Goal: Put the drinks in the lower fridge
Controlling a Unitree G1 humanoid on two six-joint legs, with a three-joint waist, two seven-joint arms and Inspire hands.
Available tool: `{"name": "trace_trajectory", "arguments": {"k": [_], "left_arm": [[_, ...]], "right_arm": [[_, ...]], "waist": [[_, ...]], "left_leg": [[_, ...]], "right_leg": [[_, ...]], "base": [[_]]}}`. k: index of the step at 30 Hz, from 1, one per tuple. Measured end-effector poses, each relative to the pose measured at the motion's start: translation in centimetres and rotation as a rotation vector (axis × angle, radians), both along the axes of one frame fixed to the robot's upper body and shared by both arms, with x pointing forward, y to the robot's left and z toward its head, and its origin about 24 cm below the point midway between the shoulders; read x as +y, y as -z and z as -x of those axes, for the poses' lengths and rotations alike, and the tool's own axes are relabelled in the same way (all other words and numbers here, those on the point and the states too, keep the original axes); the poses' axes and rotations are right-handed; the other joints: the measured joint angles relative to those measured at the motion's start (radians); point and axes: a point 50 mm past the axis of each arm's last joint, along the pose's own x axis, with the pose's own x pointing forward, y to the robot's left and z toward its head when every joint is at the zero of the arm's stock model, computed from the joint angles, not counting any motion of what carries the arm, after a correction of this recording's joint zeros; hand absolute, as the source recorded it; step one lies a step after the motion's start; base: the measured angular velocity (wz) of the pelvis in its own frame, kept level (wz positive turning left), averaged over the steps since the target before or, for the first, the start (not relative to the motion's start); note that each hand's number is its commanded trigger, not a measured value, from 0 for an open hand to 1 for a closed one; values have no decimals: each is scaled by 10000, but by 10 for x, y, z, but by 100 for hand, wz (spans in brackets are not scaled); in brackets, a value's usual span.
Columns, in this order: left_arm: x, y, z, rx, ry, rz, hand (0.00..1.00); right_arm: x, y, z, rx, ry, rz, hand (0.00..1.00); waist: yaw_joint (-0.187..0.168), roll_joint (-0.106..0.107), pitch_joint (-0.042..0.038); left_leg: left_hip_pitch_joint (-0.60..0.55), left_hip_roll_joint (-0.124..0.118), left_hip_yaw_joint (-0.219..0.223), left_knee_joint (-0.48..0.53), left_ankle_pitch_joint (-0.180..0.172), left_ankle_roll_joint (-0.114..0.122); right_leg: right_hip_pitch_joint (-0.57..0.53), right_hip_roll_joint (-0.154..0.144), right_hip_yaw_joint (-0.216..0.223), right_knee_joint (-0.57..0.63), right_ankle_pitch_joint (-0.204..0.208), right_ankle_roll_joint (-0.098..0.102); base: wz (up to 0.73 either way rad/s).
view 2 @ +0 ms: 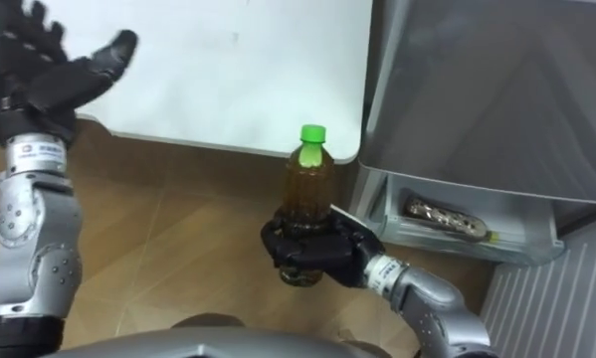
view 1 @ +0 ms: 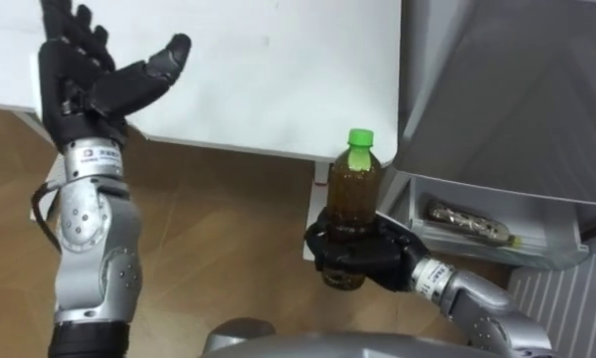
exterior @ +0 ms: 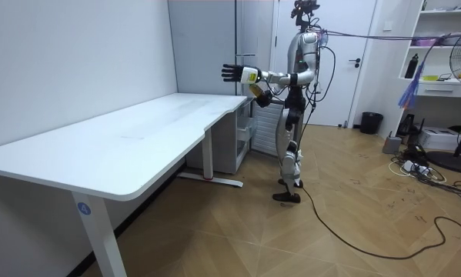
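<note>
A brown drink bottle (view 1: 353, 194) with a green cap (view 1: 359, 138) stands upright in my right hand (view 1: 362, 254), whose fingers are curled round its lower half, just left of the open lower fridge drawer (view 1: 496, 234). Another bottle (view 1: 467, 223) lies on its side inside that drawer. My left hand (view 1: 99, 80) is raised over the white table's near edge with its fingers spread and holds nothing. In the room view I stand at the table's far end beside the grey fridge (exterior: 215, 46), bottle (exterior: 257, 91) at waist height.
The white table (view 1: 278, 70) fills the upper middle, its corner close to the bottle. The grey fridge body (view 1: 516, 89) rises at the right. Wooden floor (view 1: 218, 229) lies below between my arms. A white ribbed panel (view 1: 566, 298) sits at lower right.
</note>
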Motion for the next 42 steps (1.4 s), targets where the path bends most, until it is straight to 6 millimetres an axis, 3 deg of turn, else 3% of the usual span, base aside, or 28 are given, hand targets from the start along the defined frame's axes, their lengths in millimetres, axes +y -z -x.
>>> {"name": "trace_trajectory", "arguments": {"k": [2, 7, 10, 13, 15, 22, 29, 32, 35, 39, 42], "left_arm": [[10, 7, 3, 317, -574, 59, 0], [26, 47, 17, 2288, -1891, 283, 0], [30, 93, 42, 4578, -2521, 344, 0], [23, 138, 78, 7171, -2499, 373, 0], [19, 153, 91, 8204, -2523, 364, 0], [21, 193, 151, 11338, -2949, 468, 0], [20, 216, 229, 14642, -3012, 1335, 0], [18, 218, 252, 15720, -2835, 1617, 0], [14, 220, 257, 16357, -1861, 1414, 0], [9, 224, 238, 16700, 332, -162, 0], [4, 226, 221, 16872, 1967, -1636, 0]], "right_arm": [[-4, 0, 1, 27, 166, 81, 100], [-8, 3, 4, 214, 429, 353, 100], [-5, 5, 7, 419, 498, 316, 100], [-1, 6, 7, 474, 600, 310, 100], [2, 7, 7, 533, 606, 351, 100], [10, 9, 9, 1012, 867, -65, 100], [7, 16, 15, 1889, 1311, -313, 100], [9, 16, 14, 2027, 1464, -574, 100], [7, 16, 13, 2069, 1436, -521, 100], [4, 21, 15, 2386, 1501, -330, 100], [4, 22, 15, 2508, 1678, -253, 100]], "waist": [[138, 75, -7], [247, 210, -88], [232, 254, -127], [224, 143, -140], [227, 40, -182], [280, -29, -124], [489, -37, -116], [470, -28, -119], [456, 31, -112], [299, 51, -111], [-202, 2, -139]], "left_leg": [[47, 1, 15, -16, 0, 0], [155, 0, 4, -94, 7, -10], [336, -2, 19, -176, 7, -12], [203, 2, 15, -167, 9, -16], [107, 3, 1, -150, 11, -19], [196, -1, -25, -230, 8, -20], [264, -1, 30, -295, 2, -24], [151, 1, 49, -219, -4, -26], [81, -3, 34, -150, -5, -25], [-76, -14, 16, -133, -3, -27], [-114, -40, 25, -139, -3, -27]], "right_leg": [[13, -2, 5, 7, 0, 0], [122, -27, -286, -68, 1, 1], [265, -23, -322, -157, 1, 2], [154, -30, -438, -167, 1, 1], [81, -28, -451, -165, 1, 0], [253, -22, -469, -173, 3, 0], [277, -12, -395, -297, 16, -6], [215, -8, -340, -319, 21, -6], [186, -7, -343, -334, 21, -6], [104, -13, -453, -351, 21, -6], [143, -4, -428, -354, 20, -5]], "base": [[-2], [1], [-3], [0], [0], [0], [-3], [3], [7], [8], [0]]}}
